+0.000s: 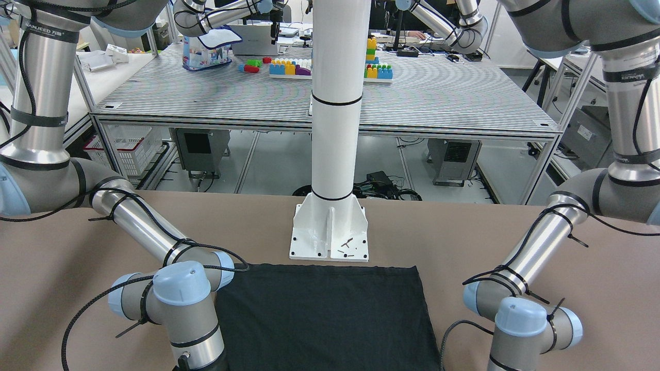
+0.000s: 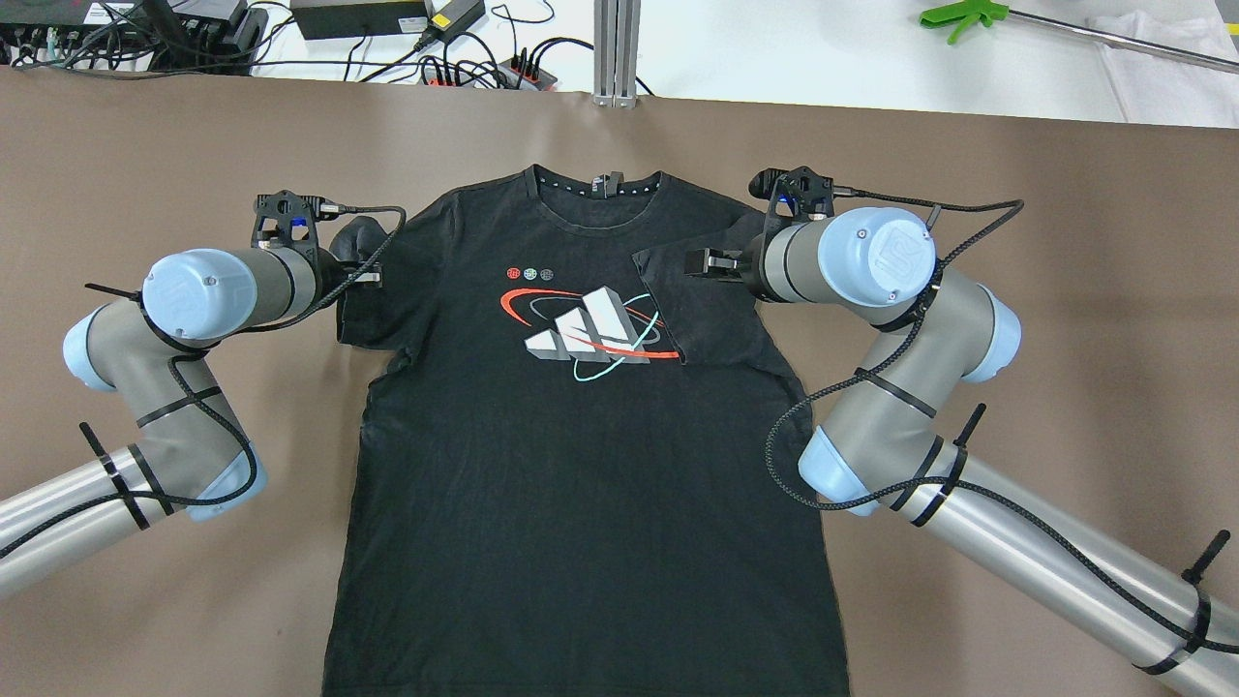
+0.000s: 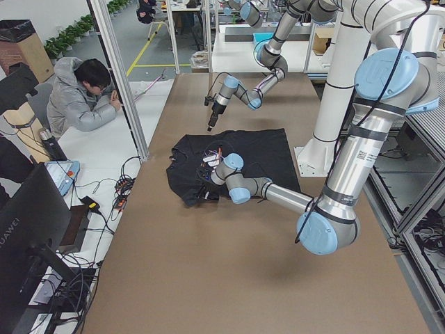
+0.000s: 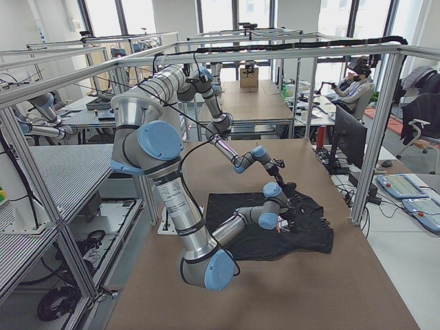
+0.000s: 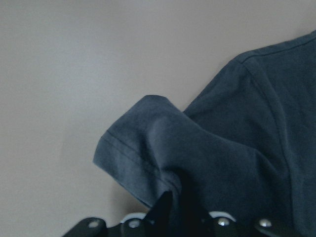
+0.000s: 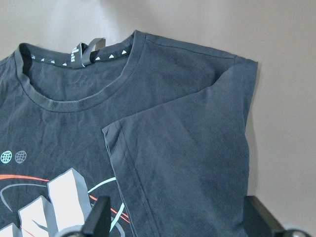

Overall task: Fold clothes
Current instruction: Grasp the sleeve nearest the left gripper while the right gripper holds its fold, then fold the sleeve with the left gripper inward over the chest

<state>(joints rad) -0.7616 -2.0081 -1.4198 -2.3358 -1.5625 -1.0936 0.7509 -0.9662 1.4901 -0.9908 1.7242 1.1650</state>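
The clothes are one black T-shirt (image 2: 581, 465) with a white, red and teal chest print, lying flat and face up on the brown table (image 2: 1065, 290). Its hem end shows in the front-facing view (image 1: 325, 314). My left gripper (image 2: 366, 276) is shut on the bunched left sleeve (image 5: 148, 148), which is lifted into a fold at the shirt's edge. The right sleeve (image 6: 197, 148) lies folded inward over the chest. My right gripper (image 2: 699, 263) hovers open above it, its fingers (image 6: 98, 217) spread wide with nothing between them.
A white post base (image 1: 330, 232) stands at the table edge by the shirt's hem. Cables and power strips (image 2: 484, 68) lie beyond the far edge, with a green tool (image 2: 968, 15) there. A person (image 3: 83, 97) sits beside the table.
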